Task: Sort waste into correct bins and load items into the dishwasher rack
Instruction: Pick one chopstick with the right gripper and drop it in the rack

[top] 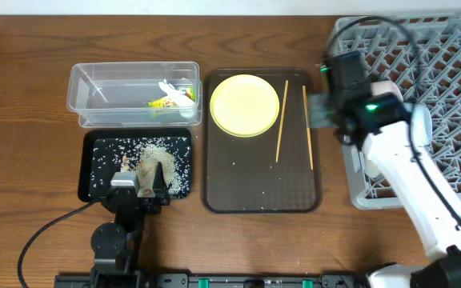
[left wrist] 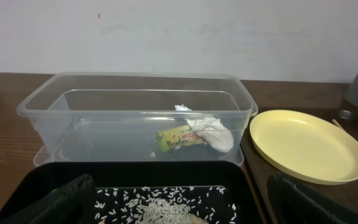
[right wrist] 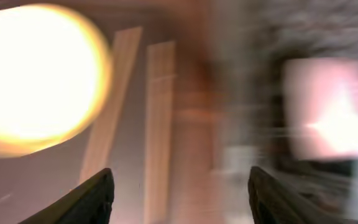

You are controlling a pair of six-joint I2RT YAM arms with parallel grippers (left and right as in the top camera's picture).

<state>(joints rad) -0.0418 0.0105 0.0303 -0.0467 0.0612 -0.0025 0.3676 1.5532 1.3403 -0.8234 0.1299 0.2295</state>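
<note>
The clear tub point(top: 102, 92) holds the snack wrapper point(top: 160, 102) and the crumpled white paper point(top: 178, 92); both also show in the left wrist view, wrapper point(left wrist: 179, 138) and paper point(left wrist: 213, 132). The black tray point(top: 94, 172) holds rice and brownish scraps point(top: 154, 160). My left gripper point(top: 138, 192) is open and empty over that tray's front edge point(left wrist: 182, 211). The yellow plate point(top: 245, 104) and two chopsticks point(top: 282, 120) lie on the brown serving tray. My right gripper point(top: 320, 108) is open and empty point(right wrist: 182, 199) between the chopsticks and the grey rack point(top: 454, 72). Bowls and cup are not clearly seen.
The brown serving tray point(top: 254, 188) sits between the black tray and the rack. The right arm lies over the rack's left side. The right wrist view is blurred; a pale pinkish-white shape point(right wrist: 331, 118) shows at its right. The plate point(left wrist: 306, 146) is right of the tub.
</note>
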